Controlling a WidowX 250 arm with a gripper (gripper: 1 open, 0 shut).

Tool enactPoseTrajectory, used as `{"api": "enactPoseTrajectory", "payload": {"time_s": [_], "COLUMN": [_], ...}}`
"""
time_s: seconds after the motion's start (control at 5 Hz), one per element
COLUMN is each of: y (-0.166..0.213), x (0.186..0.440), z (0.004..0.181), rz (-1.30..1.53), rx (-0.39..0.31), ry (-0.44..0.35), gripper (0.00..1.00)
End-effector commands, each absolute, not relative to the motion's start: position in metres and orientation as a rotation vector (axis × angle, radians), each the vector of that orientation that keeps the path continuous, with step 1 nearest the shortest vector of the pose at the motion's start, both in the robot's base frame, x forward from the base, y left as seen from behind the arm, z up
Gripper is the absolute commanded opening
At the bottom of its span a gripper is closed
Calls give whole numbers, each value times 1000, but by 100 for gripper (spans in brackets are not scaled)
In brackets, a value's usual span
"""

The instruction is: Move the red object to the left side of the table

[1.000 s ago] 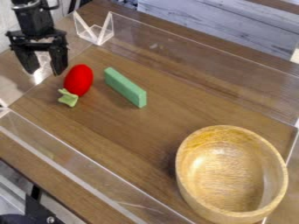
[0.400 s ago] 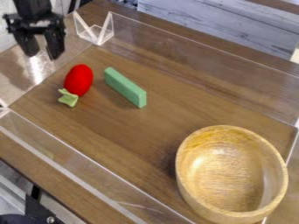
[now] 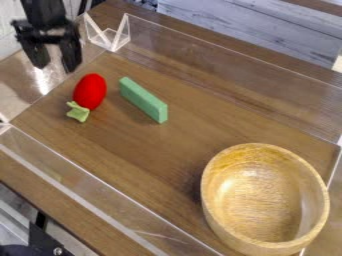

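The tabletop (image 3: 201, 125) is dark brown with a wood grain running along it, a broad flat rectangle edged by low clear acrylic walls (image 3: 120, 232) that catch pale glints. On it the largest thing is the bowl (image 3: 265, 199), round and deep, of light yellowish wood with a smooth, slightly streaked inside and a thick rim; it sits in a corner, right by the walls. The black gripper (image 3: 50, 66), slightly blurred, hangs at the opposite end of the table, near the edge — its jaws spread wide apart, nothing between them. Just beside it stands a small clear acrylic piece (image 3: 110, 34) with slanting, bright-lined edges, by the wall. The green block (image 3: 143, 100) is a matte, straight-sided bar lying flat and askew, apart from the bowl. Near it, on the gripper's side, lies the red object (image 3: 90, 91), a matte, rounded toy fruit with a light-green leafy stem end (image 3: 78, 112) splayed on the wood. It rests near the gripper's end of the table, with a narrow gap to the block. Bare wood stretches between block and bowl — wide, open room.
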State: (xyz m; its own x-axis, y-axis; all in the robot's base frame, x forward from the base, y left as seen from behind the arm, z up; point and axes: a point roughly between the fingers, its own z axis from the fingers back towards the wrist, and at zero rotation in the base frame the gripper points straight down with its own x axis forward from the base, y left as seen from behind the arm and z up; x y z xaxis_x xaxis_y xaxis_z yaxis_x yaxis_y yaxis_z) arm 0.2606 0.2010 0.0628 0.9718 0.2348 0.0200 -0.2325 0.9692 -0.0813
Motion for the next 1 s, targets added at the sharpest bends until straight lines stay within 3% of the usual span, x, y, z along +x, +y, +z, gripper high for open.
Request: {"api": "enactPoseTrajectory", "payload": {"time_s": [0.0,0.6,0.8], "y": [190,171,171], "x": [275,292,290], "z": [80,118,124], "rz": [188,224,276], "rx": [-49,-71,-80], "ry": [-80,-149,-159], "gripper": [100,100,100]}}
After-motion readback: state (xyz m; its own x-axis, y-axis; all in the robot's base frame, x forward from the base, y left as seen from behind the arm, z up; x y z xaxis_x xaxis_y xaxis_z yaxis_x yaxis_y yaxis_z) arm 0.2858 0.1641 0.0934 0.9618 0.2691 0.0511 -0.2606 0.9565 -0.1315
